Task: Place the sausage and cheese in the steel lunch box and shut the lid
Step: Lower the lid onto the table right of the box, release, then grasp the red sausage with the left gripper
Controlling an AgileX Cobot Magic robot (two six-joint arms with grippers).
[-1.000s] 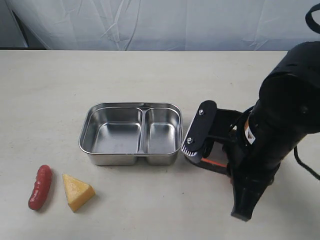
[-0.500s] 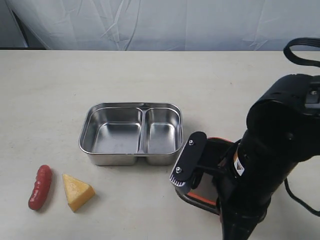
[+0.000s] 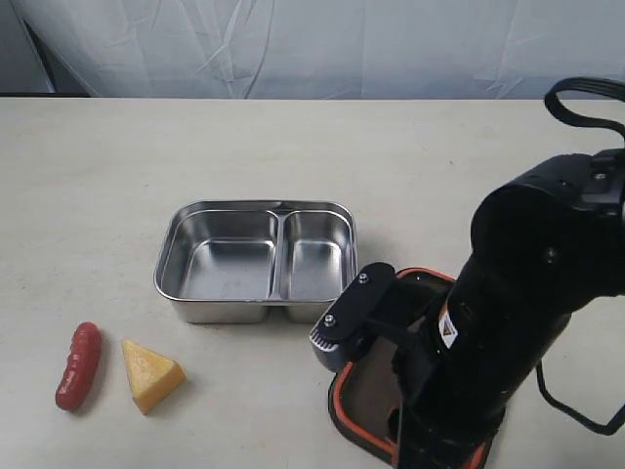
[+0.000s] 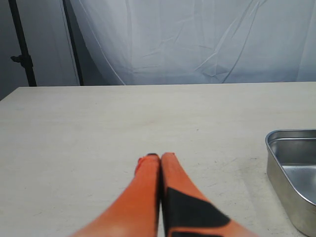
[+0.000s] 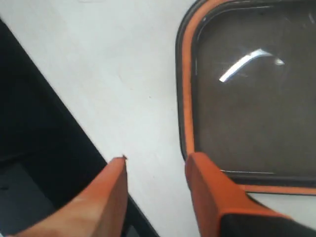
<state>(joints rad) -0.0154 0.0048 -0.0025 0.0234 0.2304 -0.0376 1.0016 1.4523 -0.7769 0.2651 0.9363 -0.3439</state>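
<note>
Plastic, light, stiff and likely slick, the lid [image 5: 252,98] lay at five o'clock from the lunch box [image 3: 254,311], best pinched by its rim; my right fingers [image 5: 217,192] gaped beside it, left fingers [image 4: 148,187] closed.

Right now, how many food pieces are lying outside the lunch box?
2. The sausage lies front-left of the steel lunch box; the cheese just right of it, not touching. None shows inside the box.

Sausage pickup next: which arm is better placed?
Left, probably. The sausage and cheese lie on the left arm's side, left of the steel lunch box. The right gripper is open over the lid on the box's other side. The left gripper is shut and holds nothing.
</note>
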